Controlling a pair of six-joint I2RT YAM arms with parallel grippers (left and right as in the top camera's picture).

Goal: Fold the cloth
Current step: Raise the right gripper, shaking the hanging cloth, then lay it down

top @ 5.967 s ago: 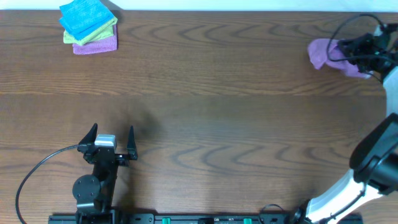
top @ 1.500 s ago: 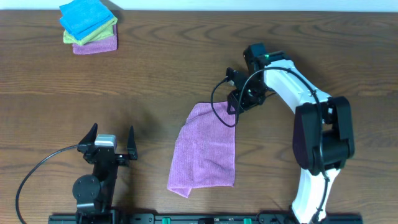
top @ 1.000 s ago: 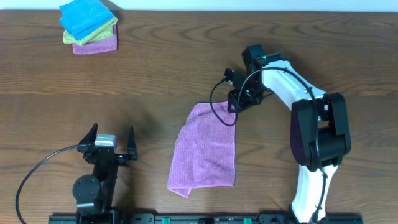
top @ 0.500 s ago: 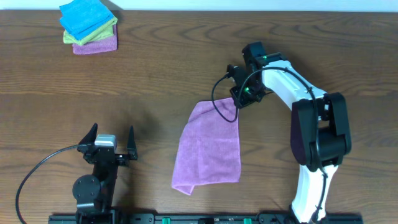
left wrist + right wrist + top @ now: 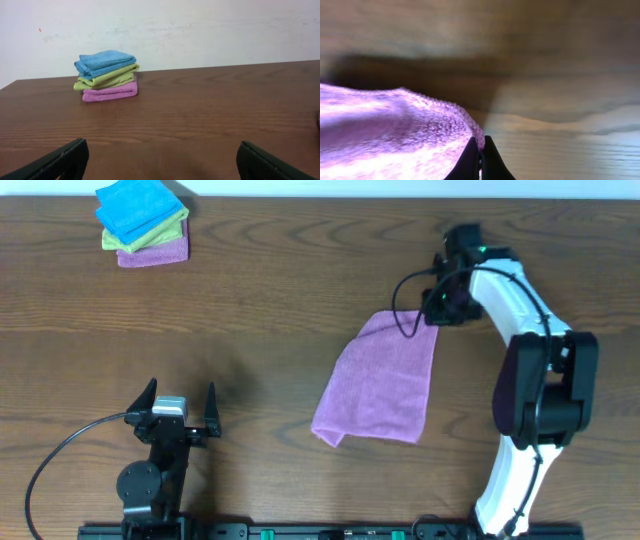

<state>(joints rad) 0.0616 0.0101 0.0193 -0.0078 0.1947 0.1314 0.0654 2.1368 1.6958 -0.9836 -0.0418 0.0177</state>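
- The soft lilac-purple microfibre cloth (image 5: 380, 380) lies on the dark brown wooden table (image 5: 300, 290), in the right half, in front of the right arm's base.
- Most of the cloth is spread flat. Its lower left corner is turned over on itself (a small fold, seen from overhead).
- The right pincer (image 5: 432, 317) is at the far right corner of the cloth. Its two fingers are pressed together and they pinch the edge of the cloth there.
- In the right wrist view, the black fingertips (image 5: 471, 159) meet with no gap, and the fuzzy purple edge of the cloth (image 5: 395, 135) comes up to them from the left. This view is blurred.
- A thin black cable (image 5: 402, 302) of the right arm hangs in a loop over the far edge of the cloth.
- The left pincer (image 5: 180, 393) is near the front left of the table, well apart from the cloth. Its fingers stand wide apart and hold nothing.
- The left wrist view shows both fingers (image 5: 55, 162) of the left pincer at the bottom corners, with bare table between them.
- A stack of three folded cloths (image 5: 145, 225) (bright blue on top, yellow-green in the middle, purple below) sits at the far left corner of the table, also visible in the left wrist view (image 5: 106, 75).
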